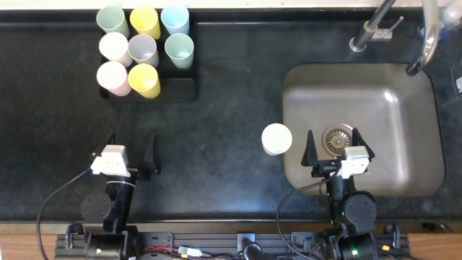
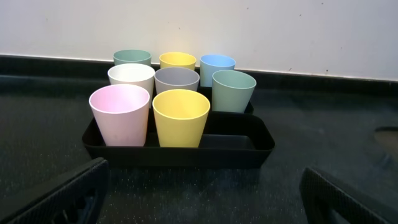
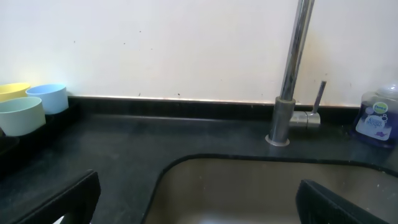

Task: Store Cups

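The right gripper (image 1: pixel 334 141) has its two black fingers spread wide, with nothing between them. Just beside its left finger stands a round white plastic cup (image 1: pixel 276 139), on the dark speckled worktop (image 1: pixel 216 130) at the rim of the steel sink (image 1: pixel 404 108). I think it is next to be grabbed. The left gripper (image 1: pixel 131 144) is spread wide and empty too. Ahead of its fingers sits a long black plastic tray (image 2: pixel 249 146) with eight pastel plastic cups (image 2: pixel 180 115). One near corner is free, likely for the white cup

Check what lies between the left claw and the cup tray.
Bare dark countertop, nothing else; the top view shows it between left claw and tray.
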